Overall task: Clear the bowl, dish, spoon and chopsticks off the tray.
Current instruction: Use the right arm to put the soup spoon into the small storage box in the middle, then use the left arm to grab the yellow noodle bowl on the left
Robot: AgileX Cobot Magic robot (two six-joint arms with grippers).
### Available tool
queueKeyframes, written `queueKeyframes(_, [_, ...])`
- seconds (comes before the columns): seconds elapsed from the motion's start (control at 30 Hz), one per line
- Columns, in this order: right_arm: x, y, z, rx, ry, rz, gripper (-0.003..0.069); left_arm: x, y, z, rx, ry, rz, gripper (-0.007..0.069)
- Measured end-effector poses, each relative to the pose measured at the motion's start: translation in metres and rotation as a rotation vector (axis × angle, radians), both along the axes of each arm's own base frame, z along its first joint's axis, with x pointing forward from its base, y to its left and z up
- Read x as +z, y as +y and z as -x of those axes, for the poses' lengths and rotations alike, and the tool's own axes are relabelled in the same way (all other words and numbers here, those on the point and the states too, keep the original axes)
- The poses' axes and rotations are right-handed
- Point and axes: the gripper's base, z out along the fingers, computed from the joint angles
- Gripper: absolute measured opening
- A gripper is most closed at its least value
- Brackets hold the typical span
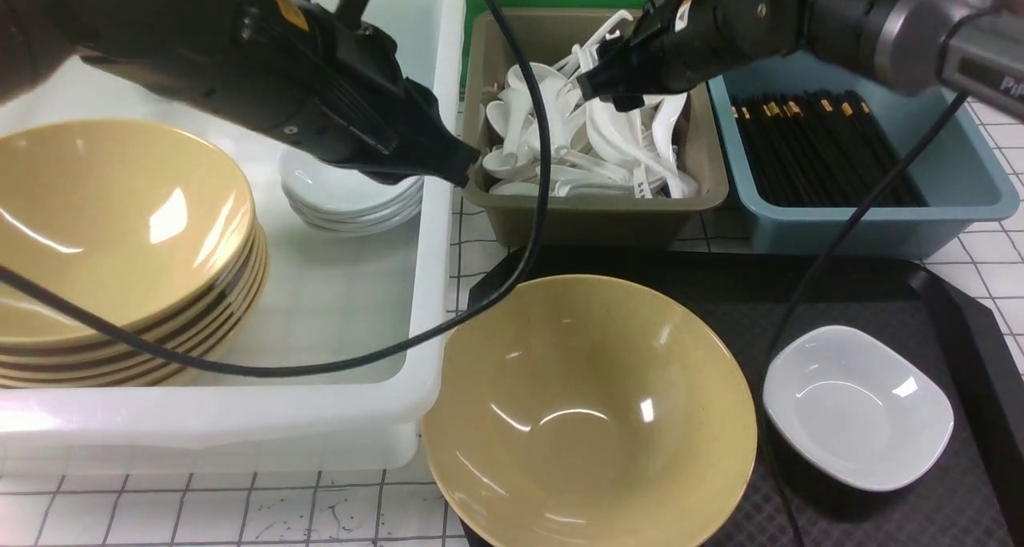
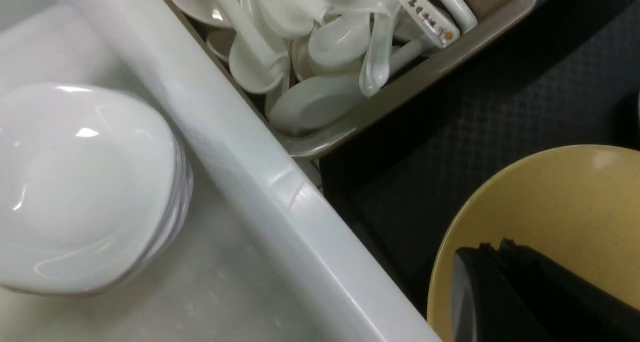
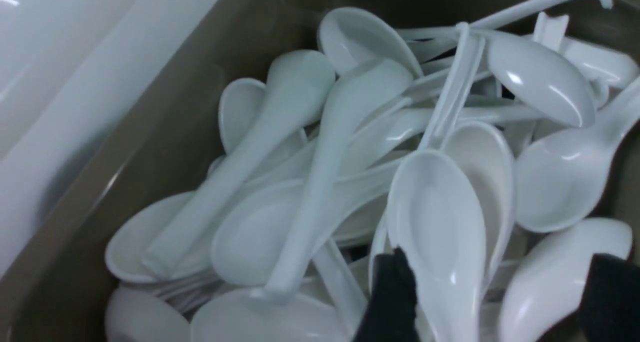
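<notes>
The right gripper [image 3: 500,297], fingers spread wide and empty, hangs over the spoon bin [image 1: 600,215]; the left gripper [image 1: 460,163] is closed and empty. The bowl [image 1: 588,411] sits at the left end of the tray [image 1: 880,291], nearer the left arm. The dish [image 1: 856,407] lies to its right, nearer the right arm.

surface: white gridded table [image 1: 240,515] | on it: white tub [image 1: 200,427], tan bin [image 1: 592,219], blue bin [image 1: 840,231], tray [image 1: 800,291]

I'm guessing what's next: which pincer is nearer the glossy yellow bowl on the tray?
Left. Left pincer hangs just beyond the bowl; right pincer is farther back, over the tan spoon bin.
</notes>
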Motion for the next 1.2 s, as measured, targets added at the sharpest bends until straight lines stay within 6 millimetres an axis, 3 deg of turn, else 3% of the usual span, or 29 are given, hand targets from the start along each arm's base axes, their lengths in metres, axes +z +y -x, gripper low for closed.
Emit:
queueKeyframes(0.1, [0.033, -0.006, 0.011, 0.026, 0.026, 0.053, 0.0554, 0.007, -0.001, -0.001, -0.011, 0.014, -0.006, -0.0005])
queueKeyframes(0.2, [0.068, -0.012, 0.026, 0.061, 0.031, 0.092, 0.0521, 0.016, -0.003, -0.003, -0.031, 0.039, -0.017, 0.0013])
queueKeyframes(0.27, [0.095, -0.018, 0.045, 0.105, 0.045, 0.126, 0.0441, 0.020, -0.009, -0.008, -0.070, 0.100, -0.035, 0.0047])
queueKeyframes(0.37, [0.115, -0.024, 0.070, 0.202, 0.101, 0.170, 0.0299, 0.013, -0.021, -0.016, -0.139, 0.204, -0.068, 0.0117])
queueKeyframes(0.47, [0.116, -0.025, 0.083, 0.252, 0.145, 0.168, 0.0160, -0.009, -0.044, -0.027, -0.241, 0.275, -0.136, 0.0216])
queueKeyframes(0.5, [0.117, -0.025, 0.083, 0.254, 0.143, 0.167, 0.0150, -0.010, -0.046, -0.028, -0.248, 0.277, -0.139, 0.0216])
queueKeyframes(0.53, [0.114, -0.026, 0.091, 0.272, 0.168, 0.175, 0.0091, -0.023, -0.059, -0.032, -0.294, 0.295, -0.175, 0.0273])
queueKeyframes(0.6, [0.115, -0.026, 0.108, 0.293, 0.184, 0.180, 0.0042, -0.045, -0.079, -0.040, -0.350, 0.297, -0.246, 0.0344])
queueKeyframes(0.73, [0.121, -0.026, 0.145, 0.352, 0.191, 0.188, 0.0036, -0.071, -0.103, -0.052, -0.386, 0.251, -0.363, 0.0426])
queueKeyframes(0.9, [0.125, -0.035, 0.178, 0.379, 0.195, 0.197, 0.0036, -0.096, -0.111, -0.066, -0.361, 0.240, -0.425, 0.0447])
queueKeyframes(1.2, [0.116, -0.044, 0.196, 0.384, 0.229, 0.212, 0.0036, -0.139, -0.118, -0.073, -0.350, 0.350, -0.448, 0.0434])
